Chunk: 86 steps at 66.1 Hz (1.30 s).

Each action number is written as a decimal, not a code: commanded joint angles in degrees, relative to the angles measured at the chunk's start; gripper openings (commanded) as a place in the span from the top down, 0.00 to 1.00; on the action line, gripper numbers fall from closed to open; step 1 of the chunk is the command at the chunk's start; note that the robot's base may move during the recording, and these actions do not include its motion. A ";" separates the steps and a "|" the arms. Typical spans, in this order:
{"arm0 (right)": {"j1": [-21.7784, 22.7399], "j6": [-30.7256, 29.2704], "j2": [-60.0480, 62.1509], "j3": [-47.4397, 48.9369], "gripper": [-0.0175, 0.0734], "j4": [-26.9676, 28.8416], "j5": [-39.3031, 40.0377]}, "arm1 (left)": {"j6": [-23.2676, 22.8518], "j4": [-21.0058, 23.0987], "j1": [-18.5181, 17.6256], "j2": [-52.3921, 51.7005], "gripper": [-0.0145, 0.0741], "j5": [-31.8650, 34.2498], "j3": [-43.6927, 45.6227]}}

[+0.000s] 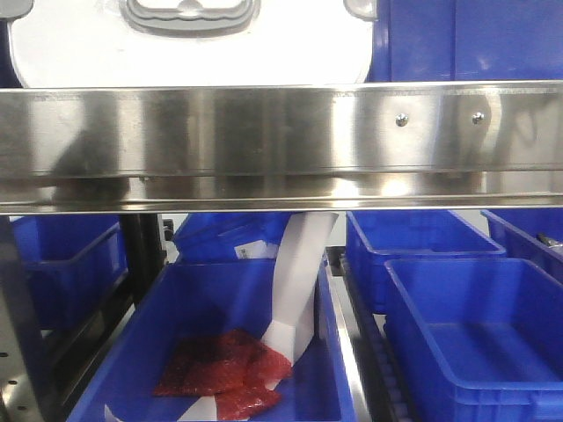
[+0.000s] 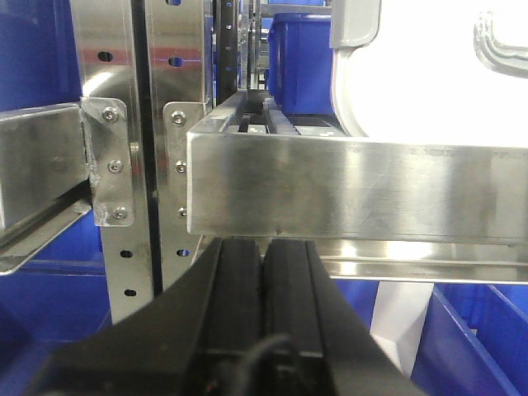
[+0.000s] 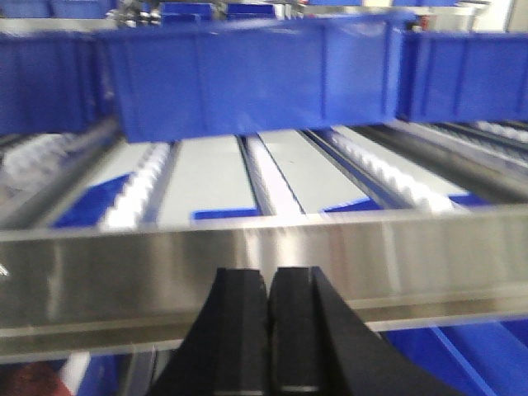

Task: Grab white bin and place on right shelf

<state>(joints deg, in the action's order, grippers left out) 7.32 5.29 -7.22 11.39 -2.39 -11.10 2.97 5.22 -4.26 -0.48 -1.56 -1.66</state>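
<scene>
The white bin [image 1: 189,54] rests on the steel shelf behind the wide brushed front rail [image 1: 281,145] with two screws. Its grey lid handle [image 1: 189,13] shows at the top edge. In the left wrist view the bin [image 2: 429,78] sits on the shelf above the rail [image 2: 355,190], up and right of my left gripper [image 2: 264,241]. The left gripper is shut and empty just below the rail. My right gripper [image 3: 269,272] is shut and empty in front of the shelf rail [image 3: 264,252]. Neither gripper touches the bin.
Several blue open bins fill the lower level [image 1: 475,334]; one holds red packets [image 1: 224,374] and white paper [image 1: 299,281]. Steel uprights with holes [image 2: 124,124] stand left of the shelf. More blue bins [image 3: 256,70] sit on roller tracks behind the rail in the right wrist view.
</scene>
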 commanded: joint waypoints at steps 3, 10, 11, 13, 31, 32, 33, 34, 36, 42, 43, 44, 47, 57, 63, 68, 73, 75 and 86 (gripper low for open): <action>1.09 -0.10 3.63 -4.44 0.73 -1.37 7.06 | -0.29 0.06 -0.34 -0.61 0.97 5.04 -1.26; 1.09 -0.10 7.52 -10.06 0.73 -1.37 9.17 | -0.29 0.06 -0.34 -0.61 0.97 5.04 -1.26; 1.09 -0.10 8.31 -11.11 0.73 -1.37 9.56 | -0.29 0.06 -0.34 -0.61 0.97 5.04 -1.26; 1.09 -0.10 8.34 -12.55 0.73 -1.37 11.55 | -0.29 0.06 -0.34 -0.61 0.97 5.04 -1.26; 0.92 -0.15 8.22 -12.79 0.73 -1.37 12.31 | -0.29 0.06 -0.34 -0.61 0.97 5.04 -1.26; 0.92 -0.15 8.22 -12.79 0.73 -1.37 12.80 | -0.29 0.06 -0.34 -0.61 0.97 5.04 -1.26; 0.92 -0.15 8.22 -12.79 0.73 -1.37 13.21 | -0.29 0.06 -0.34 -0.61 0.97 5.04 -1.26; 0.92 -0.15 8.22 -12.79 0.73 -1.37 13.68 | -0.29 0.06 -0.34 -0.61 0.97 5.04 -1.26; 0.92 -0.15 8.22 -12.79 0.73 -1.37 14.85 | -0.29 0.06 -0.34 -0.61 0.97 5.04 -1.26; 0.92 -0.15 8.22 -12.79 0.73 -1.37 16.16 | -0.29 0.06 -0.34 -0.61 0.97 5.04 -1.26; 0.92 -0.15 8.22 -12.79 0.73 -1.37 16.16 | -0.29 0.06 -0.34 -0.61 0.97 5.04 -1.26; 0.92 -0.15 8.22 -12.79 0.73 -1.37 16.16 | -0.29 0.06 -0.34 -0.61 0.97 5.04 -1.26; 0.92 -0.15 8.22 -12.79 0.73 -1.37 16.16 | -0.29 0.06 -0.34 -0.61 0.97 5.04 -1.26; 0.92 -0.15 8.22 -12.79 0.73 -1.37 16.16 | -0.29 0.06 -0.34 -0.61 0.97 5.04 -1.26; 0.92 -0.15 8.22 -12.79 0.73 -1.37 16.16 | -0.29 0.06 -0.34 -0.61 0.97 5.04 -1.26; 0.92 -0.15 8.22 -12.79 0.73 -1.37 16.16 | -0.29 0.06 -0.34 -0.61 0.97 5.04 -1.26; 0.92 -0.15 8.22 -12.79 0.73 -1.37 16.16 | -0.29 0.06 -0.34 -0.61 0.97 5.04 -1.26; 0.92 -0.15 8.22 -12.79 0.73 -1.37 16.16 | -0.29 0.06 -0.34 -0.61 0.97 5.04 -1.26; 0.92 -0.15 8.22 -12.79 0.73 -1.37 16.16 | -0.29 0.06 -0.34 -0.61 0.97 5.04 -1.26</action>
<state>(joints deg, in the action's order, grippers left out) 8.14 5.41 0.61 -1.62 -2.99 0.00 2.97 5.22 -4.26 -0.48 -1.46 -1.75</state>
